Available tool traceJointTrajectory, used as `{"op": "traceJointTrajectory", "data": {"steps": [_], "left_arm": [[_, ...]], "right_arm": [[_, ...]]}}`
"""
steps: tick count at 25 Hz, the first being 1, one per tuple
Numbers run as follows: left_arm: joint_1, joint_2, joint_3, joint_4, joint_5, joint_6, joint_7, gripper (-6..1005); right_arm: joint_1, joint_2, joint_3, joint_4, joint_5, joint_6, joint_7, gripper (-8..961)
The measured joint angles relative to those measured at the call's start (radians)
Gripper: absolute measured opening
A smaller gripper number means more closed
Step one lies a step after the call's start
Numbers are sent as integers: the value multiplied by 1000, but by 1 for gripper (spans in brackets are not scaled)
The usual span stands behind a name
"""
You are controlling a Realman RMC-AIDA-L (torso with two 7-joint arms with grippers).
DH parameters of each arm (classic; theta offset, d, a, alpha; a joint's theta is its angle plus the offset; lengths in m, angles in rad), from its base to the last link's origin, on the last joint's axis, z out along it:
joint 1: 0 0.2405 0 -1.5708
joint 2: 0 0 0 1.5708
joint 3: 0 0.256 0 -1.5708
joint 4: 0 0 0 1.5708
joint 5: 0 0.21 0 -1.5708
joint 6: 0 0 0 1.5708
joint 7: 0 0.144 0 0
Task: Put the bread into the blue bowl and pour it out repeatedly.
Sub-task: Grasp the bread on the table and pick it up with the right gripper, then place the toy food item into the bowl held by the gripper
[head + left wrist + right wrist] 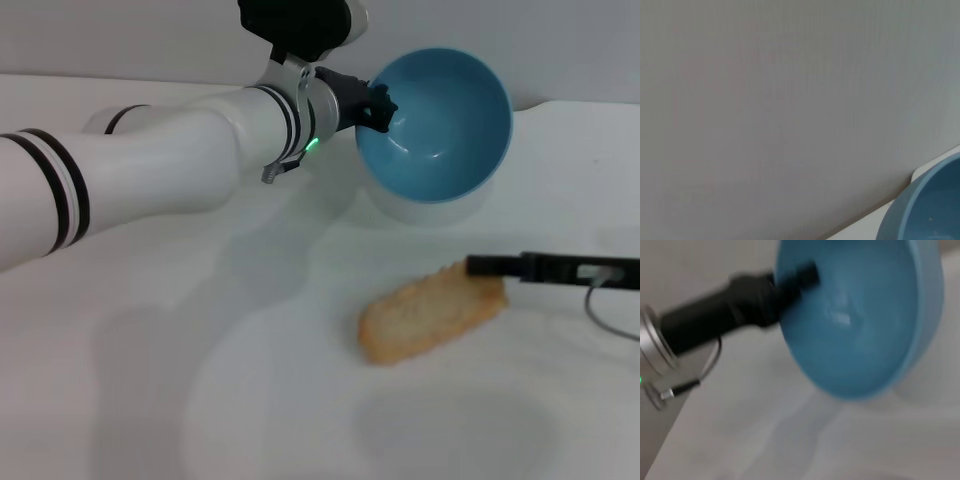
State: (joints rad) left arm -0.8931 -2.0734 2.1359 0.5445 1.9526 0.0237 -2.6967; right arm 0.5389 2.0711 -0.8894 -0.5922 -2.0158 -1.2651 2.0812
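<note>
Bread (pixel 432 317) hangs above table (pixel 200 400), looks light, stiff; right gripper (pixel 478 266) holds its end. Left gripper (pixel 380 105) clamps tilted blue bowl (pixel 440 125) rim.

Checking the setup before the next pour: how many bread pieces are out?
1. The bread hangs above the table, in front of the tilted blue bowl, with the right end effector at its end.

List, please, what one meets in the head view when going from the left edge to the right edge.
The left arm's white sleeve with black bands → the left gripper, clamped on the bowl's rim → the blue bowl, tilted with its opening toward the camera → the right gripper, holding the bread's far end.
</note>
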Motion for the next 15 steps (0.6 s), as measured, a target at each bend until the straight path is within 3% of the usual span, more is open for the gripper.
{"op": "traceJointTrajectory", "data": {"steps": [7, 15], "left_arm": [[2, 6, -21, -7, 0, 38, 0, 0], [-13, 11, -36, -8, 7, 149, 9, 0]], "right_arm": [[-45, -6, 6, -173, 47, -54, 2, 211], [-40, -7, 46, -321, 54, -118, 8, 166]]}}
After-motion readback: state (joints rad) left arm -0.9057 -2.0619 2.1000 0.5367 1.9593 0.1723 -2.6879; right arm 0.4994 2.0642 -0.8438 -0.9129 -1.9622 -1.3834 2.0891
